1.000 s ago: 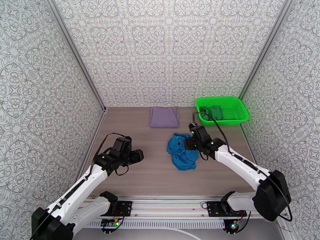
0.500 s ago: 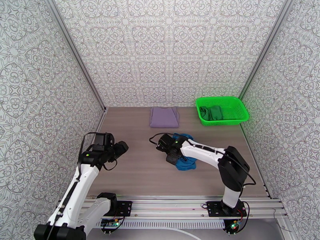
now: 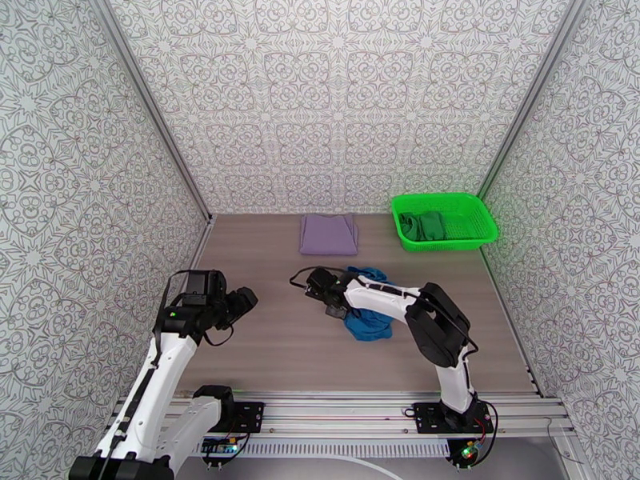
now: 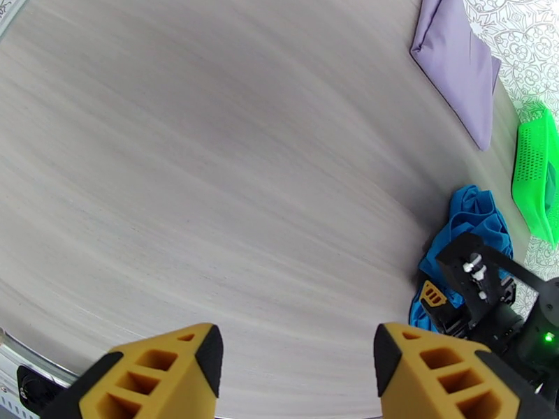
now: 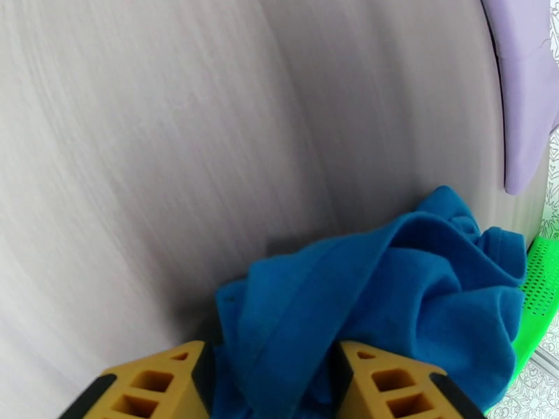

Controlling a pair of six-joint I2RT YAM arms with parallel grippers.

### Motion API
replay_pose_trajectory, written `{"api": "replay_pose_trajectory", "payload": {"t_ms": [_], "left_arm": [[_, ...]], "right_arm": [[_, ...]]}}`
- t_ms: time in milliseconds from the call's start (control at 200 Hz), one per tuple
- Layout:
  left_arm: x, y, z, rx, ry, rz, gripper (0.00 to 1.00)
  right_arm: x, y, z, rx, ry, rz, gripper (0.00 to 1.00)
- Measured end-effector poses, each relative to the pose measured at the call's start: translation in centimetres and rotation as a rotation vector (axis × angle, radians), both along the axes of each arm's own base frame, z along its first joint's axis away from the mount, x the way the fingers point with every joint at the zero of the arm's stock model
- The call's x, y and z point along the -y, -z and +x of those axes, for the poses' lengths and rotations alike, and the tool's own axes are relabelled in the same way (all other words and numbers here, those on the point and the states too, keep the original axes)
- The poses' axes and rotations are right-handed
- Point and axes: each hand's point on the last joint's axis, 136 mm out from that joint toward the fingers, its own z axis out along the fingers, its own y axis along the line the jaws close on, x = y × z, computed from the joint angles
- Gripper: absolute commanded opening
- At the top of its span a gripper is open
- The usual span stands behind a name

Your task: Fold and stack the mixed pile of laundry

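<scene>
Snagging just an outer fold could drag the shirt point(image 3: 370, 323) along bunched, judging from above: it lies crumpled mid-table, right gripper point(image 3: 334, 307) at its left edge; lavender cloth point(image 3: 329, 234) lies flat behind, green cloth point(image 3: 424, 226) in the basket point(image 3: 452, 242). Left wrist: left gripper point(image 4: 297, 350) spread over bare table point(image 4: 209, 169). Right wrist: jaws straddle a thick blue fold; pinching or not, cannot tell.

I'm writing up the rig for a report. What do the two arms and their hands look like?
The left arm and right arm have white links, black joints, loose black cables and a green light near the wrist. The left hand and right hand carry blocky yellow-orange fingers with cut-out pockets and black inner pads.
</scene>
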Motion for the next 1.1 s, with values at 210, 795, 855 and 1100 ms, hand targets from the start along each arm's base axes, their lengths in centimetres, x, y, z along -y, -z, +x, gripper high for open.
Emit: {"api": "replay_pose_trajectory", "payload": {"t_ms": [210,795,855,1100], "left_arm": [[0.6,-0.1,-0.1,0.002,0.020,-0.007,0.62],[12.6,1.8,0.7,0.094,0.483,0.064,0.75],[14.4,1.9,0.9,0.121,0.549,0.074,0.82],[23.8,0.4,0.4,0.280,0.859,0.106,0.94]], "right_arm": [[0.4,-0.1,0.8,0.009,0.035,0.019,0.00],[7.0,-34.1,5.7,0.503,0.393,0.630,0.00],[7.7,-34.7,5.6,0.510,0.430,0.640,0.00],[7.9,-32.2,5.5,0.430,0.511,0.595,0.00]]}}
